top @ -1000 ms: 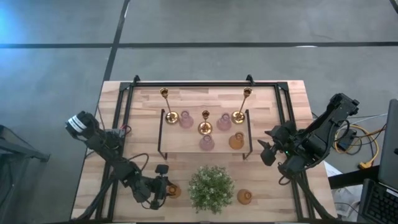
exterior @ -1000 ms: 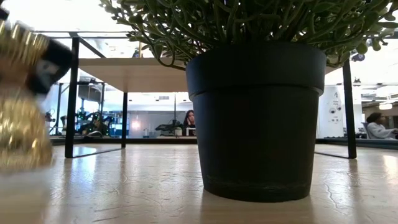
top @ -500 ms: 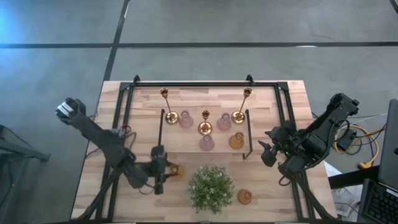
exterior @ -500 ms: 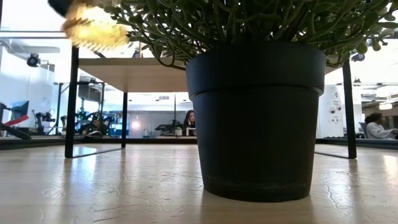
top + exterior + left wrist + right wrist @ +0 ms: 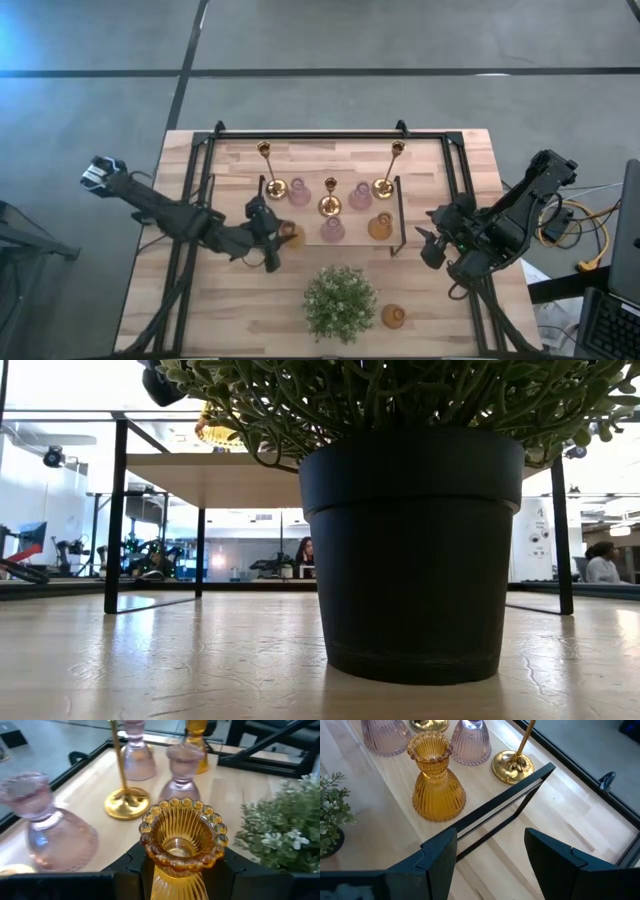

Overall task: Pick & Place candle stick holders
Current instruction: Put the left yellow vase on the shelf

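At left edge of raised wooden shelf (image 5: 350,240), ribbed amber glass candle holder (image 5: 182,845) w/ beaded rim sits upright, clamped in left gripper (image 5: 181,870). Pink glass holders (image 5: 47,827) & brass stick (image 5: 125,800) beyond it. Right gripper (image 5: 490,852) off shelf's right end, fingers apart, holding nothing.

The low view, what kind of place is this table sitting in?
Probably an open robotics lab or office. Beyond the plant pot the room runs long, with ceiling lights, equipment at left, and people seated at desks. The table itself stands on bare grey concrete floor.
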`<state>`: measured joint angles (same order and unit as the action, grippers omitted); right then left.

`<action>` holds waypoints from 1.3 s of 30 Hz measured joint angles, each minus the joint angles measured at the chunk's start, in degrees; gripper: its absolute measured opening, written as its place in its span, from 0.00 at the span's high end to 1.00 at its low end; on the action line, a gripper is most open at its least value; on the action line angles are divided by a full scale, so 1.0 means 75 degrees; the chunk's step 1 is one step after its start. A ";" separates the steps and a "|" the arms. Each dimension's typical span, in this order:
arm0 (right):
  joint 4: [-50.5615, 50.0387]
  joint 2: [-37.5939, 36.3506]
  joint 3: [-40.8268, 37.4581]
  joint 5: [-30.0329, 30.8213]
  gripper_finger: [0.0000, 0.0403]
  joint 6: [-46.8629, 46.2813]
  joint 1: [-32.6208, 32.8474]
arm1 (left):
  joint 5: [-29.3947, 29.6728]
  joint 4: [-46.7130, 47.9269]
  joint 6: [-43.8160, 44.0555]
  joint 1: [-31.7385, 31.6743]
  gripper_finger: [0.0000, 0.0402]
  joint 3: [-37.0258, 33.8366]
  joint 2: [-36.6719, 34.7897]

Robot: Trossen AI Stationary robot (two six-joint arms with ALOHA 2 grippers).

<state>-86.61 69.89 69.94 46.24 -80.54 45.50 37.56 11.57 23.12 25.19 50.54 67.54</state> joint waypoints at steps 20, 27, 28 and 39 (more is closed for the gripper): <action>-0.0017 0.0000 0.0001 -0.0027 0.44 0.0226 0.0000 | 0.0271 0.1121 0.0530 -0.0571 0.68 0.0109 0.0117; -0.0014 0.0000 0.0002 -0.0027 0.44 0.0226 0.0000 | 0.0289 0.1272 0.0594 -0.0574 0.68 0.0109 0.0117; -0.0015 0.0000 0.0002 -0.0027 0.44 0.0224 0.0000 | 0.0290 0.1293 0.0594 -0.0574 0.68 0.0112 0.0114; -0.0005 0.0000 0.0002 -0.0027 0.44 0.0197 0.0000 | 0.0315 0.1419 0.0453 -0.0594 0.56 0.0109 0.0119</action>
<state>-86.65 69.89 69.95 46.04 -79.07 45.50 39.93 22.21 26.51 20.73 51.35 68.43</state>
